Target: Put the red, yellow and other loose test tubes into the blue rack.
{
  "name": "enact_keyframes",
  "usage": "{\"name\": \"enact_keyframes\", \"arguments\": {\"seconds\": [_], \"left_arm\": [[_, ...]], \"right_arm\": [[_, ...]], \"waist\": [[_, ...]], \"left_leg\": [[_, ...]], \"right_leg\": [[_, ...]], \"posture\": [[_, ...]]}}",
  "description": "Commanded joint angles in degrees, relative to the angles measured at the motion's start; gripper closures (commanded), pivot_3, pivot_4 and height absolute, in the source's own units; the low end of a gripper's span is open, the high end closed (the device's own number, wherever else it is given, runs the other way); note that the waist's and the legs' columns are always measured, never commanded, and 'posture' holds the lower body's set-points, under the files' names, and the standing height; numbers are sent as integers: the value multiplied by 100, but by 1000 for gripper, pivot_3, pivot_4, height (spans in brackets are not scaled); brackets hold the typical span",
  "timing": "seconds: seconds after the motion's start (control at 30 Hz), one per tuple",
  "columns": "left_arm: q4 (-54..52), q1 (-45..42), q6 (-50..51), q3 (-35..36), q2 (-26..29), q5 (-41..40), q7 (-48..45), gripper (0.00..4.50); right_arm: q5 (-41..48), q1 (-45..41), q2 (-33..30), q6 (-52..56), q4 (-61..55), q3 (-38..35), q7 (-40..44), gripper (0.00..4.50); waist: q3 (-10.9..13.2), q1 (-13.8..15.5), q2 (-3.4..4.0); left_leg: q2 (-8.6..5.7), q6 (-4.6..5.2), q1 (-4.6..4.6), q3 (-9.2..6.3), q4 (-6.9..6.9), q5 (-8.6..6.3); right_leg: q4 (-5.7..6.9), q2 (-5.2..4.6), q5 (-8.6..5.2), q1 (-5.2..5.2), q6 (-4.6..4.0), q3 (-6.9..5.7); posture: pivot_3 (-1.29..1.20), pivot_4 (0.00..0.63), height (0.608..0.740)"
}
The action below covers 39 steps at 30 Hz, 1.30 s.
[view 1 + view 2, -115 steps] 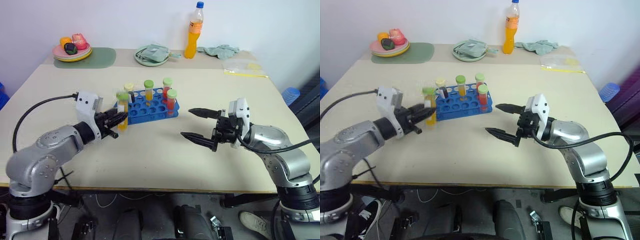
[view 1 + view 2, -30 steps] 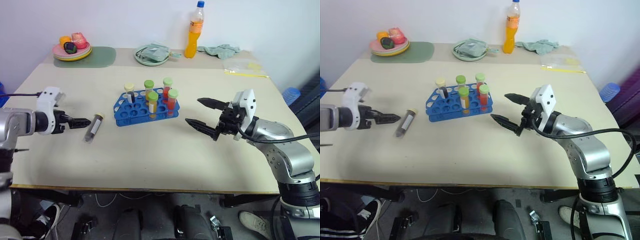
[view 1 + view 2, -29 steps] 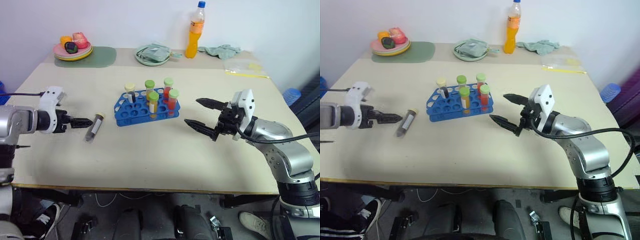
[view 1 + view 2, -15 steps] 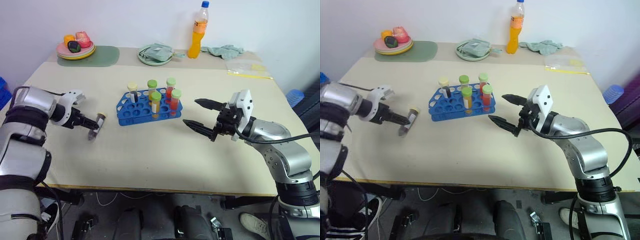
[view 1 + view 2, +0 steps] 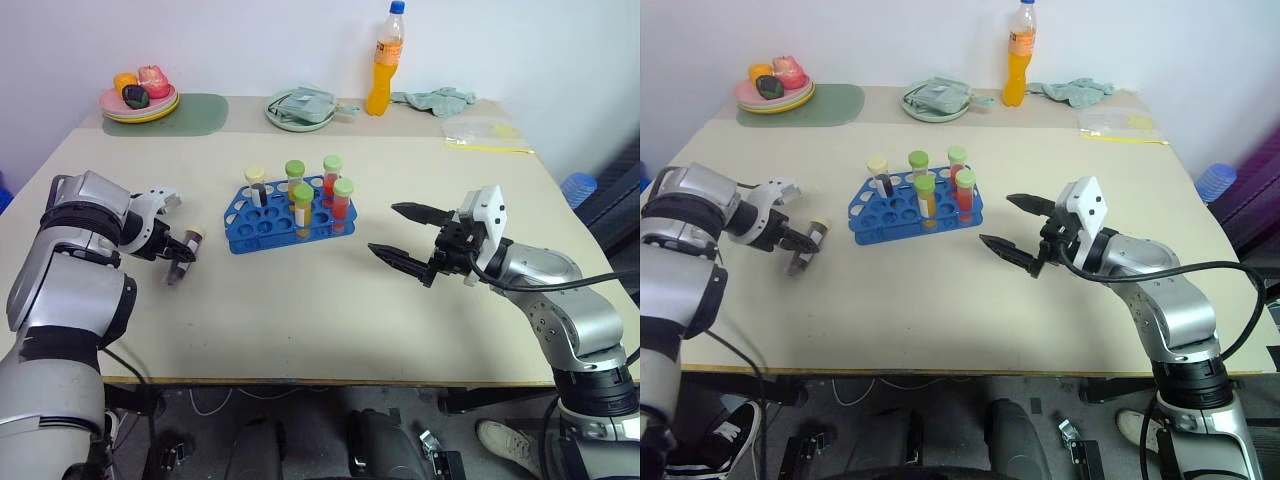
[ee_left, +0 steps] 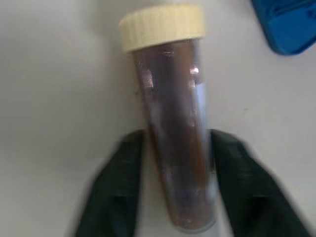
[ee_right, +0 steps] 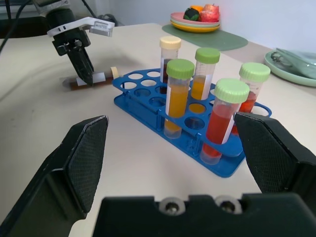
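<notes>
Swung in from the blue rack, left end effector (image 5: 178,251) now clamps the lying brown tube (image 6: 173,148) mid-barrel: light, slick, breakable; right end effector (image 5: 405,242) gapes empty.

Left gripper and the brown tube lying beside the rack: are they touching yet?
Touching. In the left wrist view the left gripper has a black finger pressed against each side of the brown tube, which lies on the table.

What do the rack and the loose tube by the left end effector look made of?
Blue rack: looks like moulded plastic, uniform opaque blue with a slight sheen and round punched holes. Loose tube: clear wall, plastic or glass, can't tell; glare streaks and dark brown contents show through. Its cream cap looks like ribbed matte plastic.
</notes>
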Motion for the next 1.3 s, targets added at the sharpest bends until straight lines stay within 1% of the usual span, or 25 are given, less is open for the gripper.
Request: {"name": "enact_keyframes", "arguments": {"seconds": [0.03,0.1,0.13,0.2,0.23,0.27,0.3,0.33,0.37,0.43,0.5,0.53,0.6,0.67,0.77,0.87,0.97,1.1,1.17,1.3], "left_arm": [[16,-87,-128,690,50,-166,999,3721],[-26,-78,-369,1117,85,-303,1674,3721],[-168,-2,-922,1296,139,-325,2019,3721],[-551,202,-2069,1460,250,-257,2374,3721],[-784,292,-2606,1805,234,-456,2703,3721],[-1241,519,-3192,2385,132,-953,2701,3721],[-1710,757,-3422,2830,53,-1358,2614,3721],[-2275,1045,-3429,3190,-41,-1666,2694,3721],[-2886,1395,-3467,3511,-197,-1916,2880,3721],[-3929,2068,-4199,3963,-581,-2380,2819,3721],[-4964,2756,-4503,4211,-947,-2824,2653,3721],[-5393,3088,-4639,4191,-1075,-2859,2649,3721],[-6043,3712,-5391,3992,-1353,-2666,2650,3721],[-6406,4142,-5906,3768,-1573,-2496,2649,3721],[-6477,4531,-6508,3475,-1853,-2201,2775,3721],[-6165,4699,-7099,3301,-2121,-1868,3088,3721],[-5881,4650,-7387,3273,-2265,-1751,3357,3721],[-5190,4478,-7912,3188,-2437,-1611,3542,3721],[-4871,4403,-8207,3065,-2488,-1415,3625,3721],[-4513,4357,-8440,2903,-2634,-1357,3680,3721]], "right_arm": [[-3,-64,-7,-100,-106,-91,4,0],[-2,-62,-7,-99,-110,-94,1,0],[1,-43,-18,-101,-124,-110,2,0],[10,8,-42,-91,-148,-156,-10,0],[13,47,-66,-93,-162,-182,-2,0],[14,75,-95,-82,-170,-204,3,0],[23,96,-126,-67,-176,-224,17,0],[39,112,-157,-59,-180,-246,38,0],[56,106,-180,-49,-172,-262,52,0],[88,81,-239,-29,-145,-266,123,0],[131,28,-289,-1,-111,-259,212,0],[136,-5,-299,4,-84,-260,236,0],[166,-62,-313,27,-39,-254,292,0],[259,-81,-323,101,-53,-270,354,0],[366,-15,-360,144,-173,-295,467,0],[501,49,-389,278,-362,-342,457,0],[508,60,-383,295,-428,-370,412,0],[478,162,-429,310,-455,-438,360,0],[465,186,-426,308,-473,-437,333,0],[460,181,-423,297,-501,-460,273,0]], "waist": [[0,1,0],[0,6,-1],[0,6,-1],[2,2,-4],[1,2,-5],[2,4,-4],[2,7,-6],[2,18,-6],[2,21,-5],[-1,15,-2],[-3,4,0],[-3,1,-1],[-3,-11,0],[-3,6,-1],[-4,32,0],[-5,75,0],[-5,100,0],[-6,129,0],[-6,133,0],[-6,132,-1]], "left_leg": [[0,0,1,-1,0,0],[0,0,3,-3,2,0],[0,0,4,-5,5,0],[-1,-1,10,-4,6,1],[0,-2,9,-4,7,1],[0,-3,9,-4,7,2],[0,-3,8,-1,6,2],[1,-5,3,0,7,3],[1,-8,0,2,7,4],[-4,-10,-1,10,7,5],[-7,-10,1,15,12,5],[-8,-10,2,15,12,5],[-6,-10,7,17,15,6],[-5,-13,13,14,15,8],[-5,-17,15,9,15,10],[-8,-17,16,9,16,10],[-7,-16,15,8,16,9],[-7,-15,16,8,16,9],[-8,-15,15,9,16,9],[-9,-14,13,8,16,8]], "right_leg": [[4,0,0,0,0,0],[17,-2,0,0,0,0],[23,-3,0,-1,0,-1],[35,-8,0,-1,1,-1],[38,-8,0,-3,1,-1],[39,-8,0,-3,1,-1],[39,-11,0,-5,1,-1],[40,-15,0,-8,1,-2],[44,-18,1,-9,2,-3],[44,-26,3,-7,4,-1],[43,-29,3,-4,4,0],[42,-29,3,-2,4,0],[42,-24,4,-2,5,3],[41,-20,3,0,4,3],[43,-15,3,2,3,3],[40,-18,3,7,3,4],[38,-16,3,7,3,3],[37,-17,3,7,3,3],[35,-18,3,7,3,3],[35,-18,3,7,3,3]], "posture": [[0,150,740],[0,150,740],[0,150,740],[0,150,740],[0,150,740],[0,150,740],[0,150,740],[0,150,740],[0,150,740],[0,150,740],[0,150,740],[0,150,740],[0,150,740],[0,150,740],[0,150,740],[0,150,740],[0,150,740],[0,150,740],[0,150,740],[0,150,740]]}}
